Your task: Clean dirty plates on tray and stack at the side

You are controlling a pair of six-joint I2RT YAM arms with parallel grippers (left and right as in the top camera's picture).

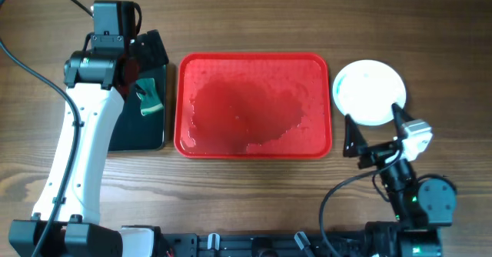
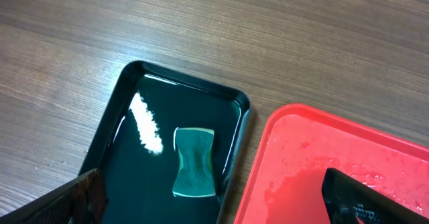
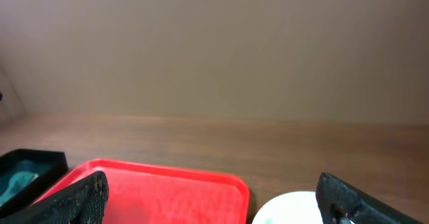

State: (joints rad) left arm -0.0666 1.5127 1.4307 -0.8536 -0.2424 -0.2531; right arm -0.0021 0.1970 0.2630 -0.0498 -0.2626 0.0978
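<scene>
Here, the round white plate (image 1: 367, 92) sits beside the red plastic rectangular tray (image 1: 254, 57); left gripper (image 2: 211, 197) and right gripper (image 1: 375, 128) gape wide.

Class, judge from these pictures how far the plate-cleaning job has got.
Done: the red tray holds no plates, only wetness. A white plate sits beside it; any beneath are hidden. The sponge lies in the black tray. In hand: nothing; the left fingers and the right fingers are open and empty. Left: seemingly nothing.
</scene>
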